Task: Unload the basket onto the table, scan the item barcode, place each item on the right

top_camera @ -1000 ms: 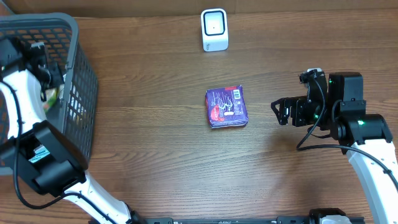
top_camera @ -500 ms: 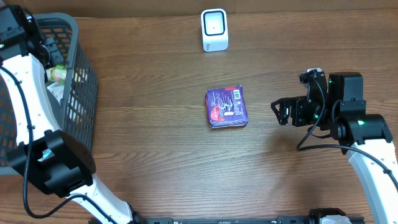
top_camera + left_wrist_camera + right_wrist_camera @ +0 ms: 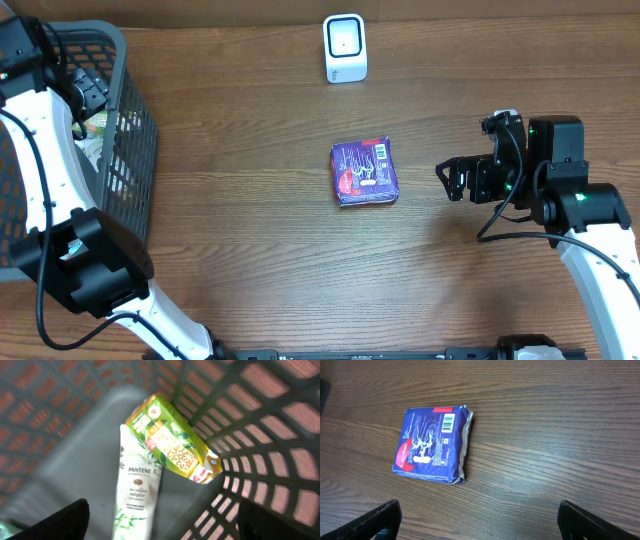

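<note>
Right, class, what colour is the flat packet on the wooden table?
The flat plastic packet is dark blue with red accents, clearest in the right wrist view.

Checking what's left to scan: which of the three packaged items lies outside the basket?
The flat purple plastic packet, barcode up on the wooden table. The green-yellow packet and the white Pantene tube lie inside the grey mesh basket.
</note>
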